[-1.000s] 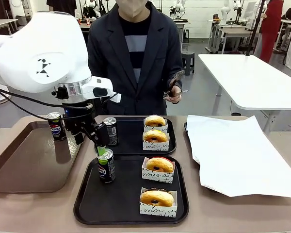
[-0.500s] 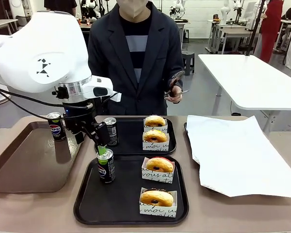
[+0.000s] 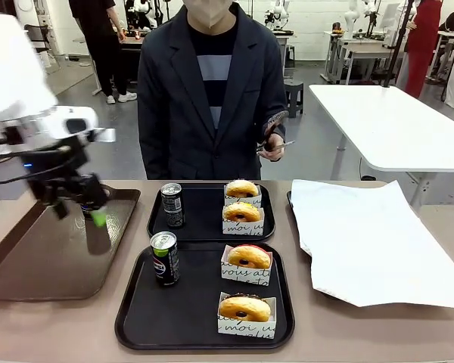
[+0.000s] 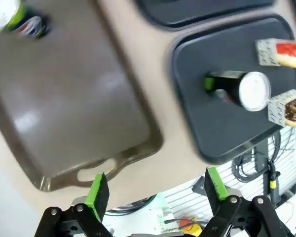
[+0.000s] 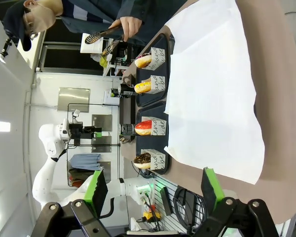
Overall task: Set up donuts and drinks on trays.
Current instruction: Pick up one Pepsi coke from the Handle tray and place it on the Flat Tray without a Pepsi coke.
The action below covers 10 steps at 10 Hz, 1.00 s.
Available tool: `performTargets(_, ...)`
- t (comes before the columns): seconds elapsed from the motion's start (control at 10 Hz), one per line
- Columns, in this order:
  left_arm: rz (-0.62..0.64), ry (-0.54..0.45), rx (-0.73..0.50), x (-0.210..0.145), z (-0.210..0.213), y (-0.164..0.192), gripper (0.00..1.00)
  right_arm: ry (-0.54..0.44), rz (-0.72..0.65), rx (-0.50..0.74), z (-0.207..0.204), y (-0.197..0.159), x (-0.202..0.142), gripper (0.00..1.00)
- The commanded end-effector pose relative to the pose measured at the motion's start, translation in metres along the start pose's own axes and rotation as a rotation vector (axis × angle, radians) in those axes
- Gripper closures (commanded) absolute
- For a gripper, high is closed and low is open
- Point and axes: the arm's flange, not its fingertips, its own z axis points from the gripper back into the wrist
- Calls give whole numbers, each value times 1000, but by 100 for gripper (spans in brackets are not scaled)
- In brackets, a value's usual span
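Left gripper: jaws spread wide, nothing between the green pads; it hangs over the brown tray, at that tray's near end.
Right gripper: jaws wide apart and empty; the white paper sheet lies ahead of it, the trays beyond.
Spare can: on the brown tray, ahead of the left fingers and off to one side in the wrist view; in the front view the gripper hides it.
Near black tray: off to the left gripper's right; holds one can and two sleeved donuts.
Far black tray: beyond the near one; holds one can and two donuts.
Progress (judgement): both trays look fully set; the spare can seems surplus.
Risk: the spare can stands at the brown tray's far end; a sideways pass there could clip it, and a slim can tips and rolls easily.
Risk: any reach back across could knock the near tray's can into the donuts.
Person: stands at the far side, hand holding tongs.
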Motion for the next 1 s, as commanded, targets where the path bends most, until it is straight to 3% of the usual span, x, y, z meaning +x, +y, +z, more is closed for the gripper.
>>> performTargets(0.0,106,-2,31,-22,-6,36,0,-7,17,17,0,0,1,0)
performTargets(0.3,66,-5,3,-13,-1,30,0,-7,17,17,0,0,1,0)
performTargets(0.4,110,-3,11,-23,-4,50,0,-7,17,17,0,0,1,0)
performTargets(0.5,165,-101,-274,-27,10,68,0,-7,17,17,0,0,1,0)
performTargets(0.6,191,-156,-623,-34,16,108,0,-7,17,17,0,0,1,0)
performTargets(0.7,219,-191,-807,-44,14,143,0,-7,17,17,0,0,1,0)
performTargets(0.9,290,-210,-953,-67,-1,192,0,-7,17,17,0,0,1,0)
